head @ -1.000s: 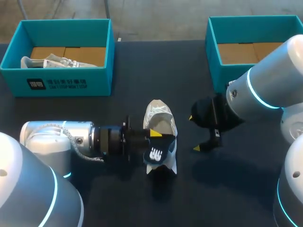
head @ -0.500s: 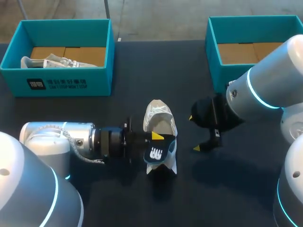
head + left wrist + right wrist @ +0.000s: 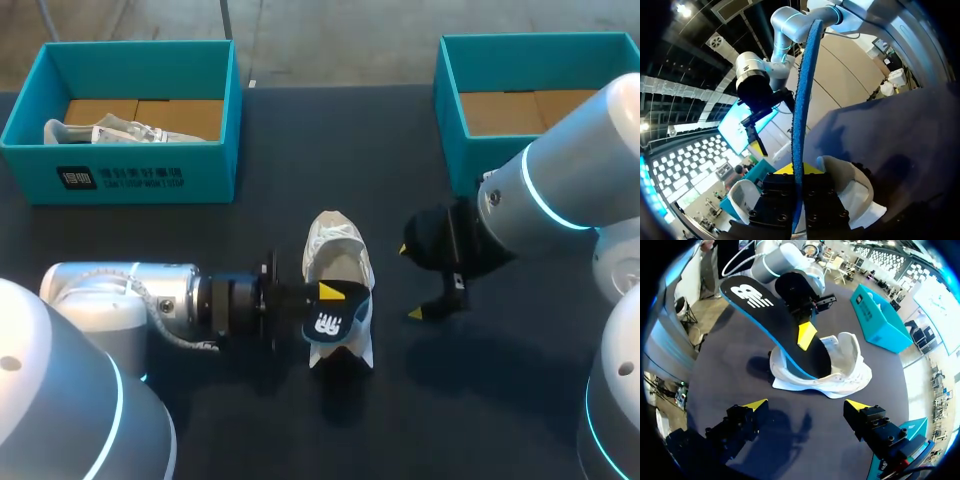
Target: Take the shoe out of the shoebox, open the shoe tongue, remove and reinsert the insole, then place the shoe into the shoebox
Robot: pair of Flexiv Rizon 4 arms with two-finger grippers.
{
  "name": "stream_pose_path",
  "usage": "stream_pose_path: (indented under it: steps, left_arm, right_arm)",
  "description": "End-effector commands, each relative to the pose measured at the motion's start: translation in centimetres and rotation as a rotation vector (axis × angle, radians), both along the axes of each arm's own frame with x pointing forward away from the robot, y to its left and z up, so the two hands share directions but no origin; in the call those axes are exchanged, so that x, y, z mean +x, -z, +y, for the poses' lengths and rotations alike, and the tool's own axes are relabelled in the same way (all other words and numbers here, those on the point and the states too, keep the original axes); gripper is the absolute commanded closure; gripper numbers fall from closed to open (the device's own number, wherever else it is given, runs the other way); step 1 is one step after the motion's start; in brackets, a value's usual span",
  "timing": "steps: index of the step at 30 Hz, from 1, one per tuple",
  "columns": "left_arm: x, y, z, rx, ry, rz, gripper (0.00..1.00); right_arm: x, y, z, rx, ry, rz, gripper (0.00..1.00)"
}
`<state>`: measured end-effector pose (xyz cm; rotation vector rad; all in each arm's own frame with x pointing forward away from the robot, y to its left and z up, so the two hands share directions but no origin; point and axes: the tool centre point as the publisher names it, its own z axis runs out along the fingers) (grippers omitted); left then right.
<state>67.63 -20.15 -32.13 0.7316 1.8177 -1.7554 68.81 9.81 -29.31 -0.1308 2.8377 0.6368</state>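
Observation:
A white shoe [image 3: 336, 262] lies on the dark table [image 3: 480, 400], toe pointing away from me. Its dark insole [image 3: 328, 322], blue-edged with a white logo, sticks up out of the heel opening with its front end still inside the shoe. My left gripper [image 3: 322, 297] is shut on the insole from the left. In the left wrist view the insole [image 3: 803, 100] runs edge-on between the fingers [image 3: 825, 200], with the shoe [image 3: 852, 187] below. My right gripper [image 3: 411, 282] hangs open to the right of the shoe. In the right wrist view the shoe [image 3: 840, 371] and insole [image 3: 772, 322] lie ahead of the right gripper [image 3: 807, 405].
A teal shoebox [image 3: 150, 180] at the back left holds another light shoe [image 3: 110, 130]. A second teal shoebox [image 3: 448, 110] stands at the back right, partly behind my right arm [image 3: 570, 190].
My left gripper has closed tighter on the insole and shifted slightly toward the near edge with it. The right arm has not moved.

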Motion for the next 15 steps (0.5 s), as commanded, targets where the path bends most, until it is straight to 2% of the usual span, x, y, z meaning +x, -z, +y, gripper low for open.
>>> stream_pose_path:
  steps: [1,15]
  left_arm:
    - [0.6,1.1,-0.5,-0.001,0.008,0.007,1.00]
    - [2.2,2.3,-0.6,0.007,-0.015,0.036,1.00]
  right_arm:
    - [0.0,0.1,-0.1,0.002,-0.002,0.000,0.00]
    - [0.0,0.1,-0.1,0.002,-0.002,0.000,0.00]
